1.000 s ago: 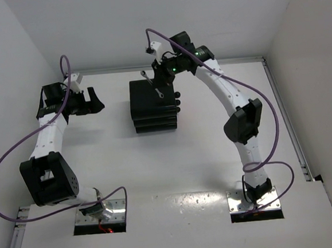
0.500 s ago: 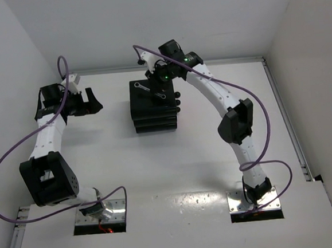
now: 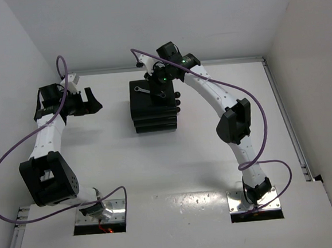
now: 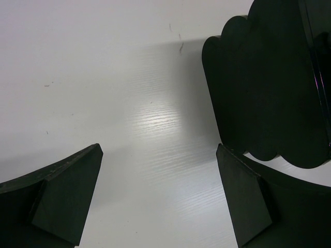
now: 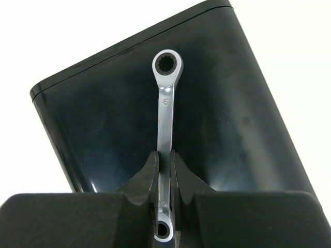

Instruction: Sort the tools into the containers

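Wrench [image 5: 165, 103] sticks straight out from the pinching right gripper [image 5: 164, 156] (ring end foremost), over the cabinet [image 5: 103, 129].

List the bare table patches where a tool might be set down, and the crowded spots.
Bare: table between cabinet and arm bases; strip right of the right arm. Crowded: cabinet top, under the right gripper holding the wrench; narrow gap beside the open left gripper.
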Available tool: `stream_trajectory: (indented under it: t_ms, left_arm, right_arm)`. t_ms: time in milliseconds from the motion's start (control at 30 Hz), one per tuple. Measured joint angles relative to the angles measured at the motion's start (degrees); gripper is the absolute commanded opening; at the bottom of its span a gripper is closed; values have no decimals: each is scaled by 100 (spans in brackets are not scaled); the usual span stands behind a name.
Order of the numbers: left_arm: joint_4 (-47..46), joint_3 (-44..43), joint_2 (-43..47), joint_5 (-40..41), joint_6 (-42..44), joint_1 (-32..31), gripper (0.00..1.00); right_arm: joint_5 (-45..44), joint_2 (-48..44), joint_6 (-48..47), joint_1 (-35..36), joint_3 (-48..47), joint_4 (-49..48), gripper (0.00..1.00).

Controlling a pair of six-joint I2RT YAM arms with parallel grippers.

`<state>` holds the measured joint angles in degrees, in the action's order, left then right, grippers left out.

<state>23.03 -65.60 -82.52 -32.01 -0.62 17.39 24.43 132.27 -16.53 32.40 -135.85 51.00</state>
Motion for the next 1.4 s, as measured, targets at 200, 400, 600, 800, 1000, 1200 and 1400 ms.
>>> stream_trajectory:
  t_ms: [200, 400, 600, 800, 1000, 1200, 1400]
  left_arm:
    - [0, 0, -7, -11, 0, 2, 99]
    - [0, 0, -26, -17, 0, 2, 99]
    - [-7, 0, -28, -39, 11, 4, 99]
    - [-7, 0, 70, 103, 44, 7, 99]
    - [-46, 24, 728, 684, 127, 24, 99]
    - [-197, 555, 1414, 1045, 321, 33, 99]
    - [-319, 1646, 1869, 1499, 667, 87, 99]
  right_arm:
    - [-26, 0, -26, 0, 31, -11, 38]
    - [-48, -4, -111, -2, 83, -160, 57]
    - [-13, -127, -70, -2, 273, -280, 62]
    - [-55, -815, 227, -42, 562, -391, 64]
    - [-286, -2570, 442, -450, 1513, -931, 64]
    - [-501, -4734, 601, -1753, 4562, -1878, 64]
    - [-466, -5499, 621, -2999, 7313, -2317, 64]
